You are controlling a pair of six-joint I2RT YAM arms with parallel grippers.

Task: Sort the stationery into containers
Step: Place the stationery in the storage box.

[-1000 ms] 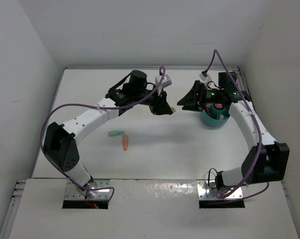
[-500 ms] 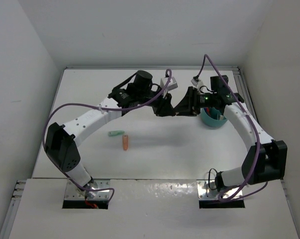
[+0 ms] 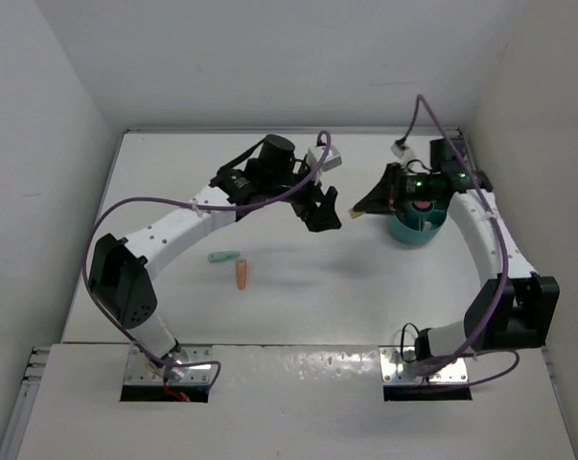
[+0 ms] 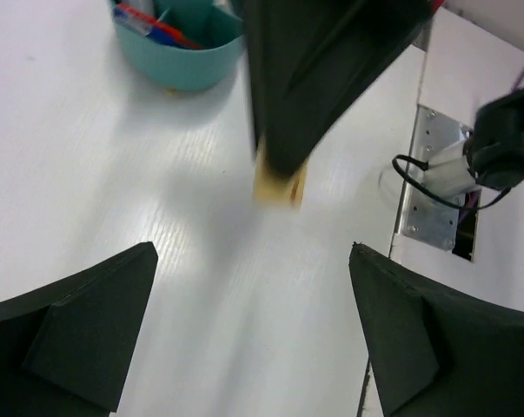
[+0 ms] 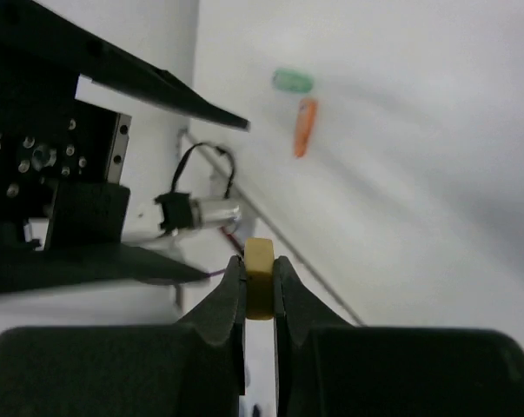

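The white bench point(image 3: 317, 307) carries little. The left arm point(image 3: 188, 222) reaches from its near-left base toward the far middle. Its jaws are spread wide and hold nothing, as the left wrist view shows. The right arm point(image 3: 480, 240) curves up the right side, and its wrist hangs above the teal cup point(image 3: 415, 233), which stands on the far right of the bench. The cup already holds a red pen point(image 4: 149, 19) with something blue beside it.

Well apart from the cup, on the near left, the mint-green stub point(image 3: 226, 257) and the orange stub point(image 3: 242, 276) lie just beside each other on the bare surface.

The right jaws are pressed together on a small yellow piece point(image 5: 259, 278), pinching it at their very tip. From above, that tip points left of the cup, toward the left jaws, so the piece hangs in the air between the two arms and not over the cup's mouth.

The step in hand looks like carrying this piece to the cup. The next move calls for swinging the tip right until it sits over the opening, then parting the jaws. The grip is shallow, so a jolt could drop the piece early. The two stubs are not yet sorted.
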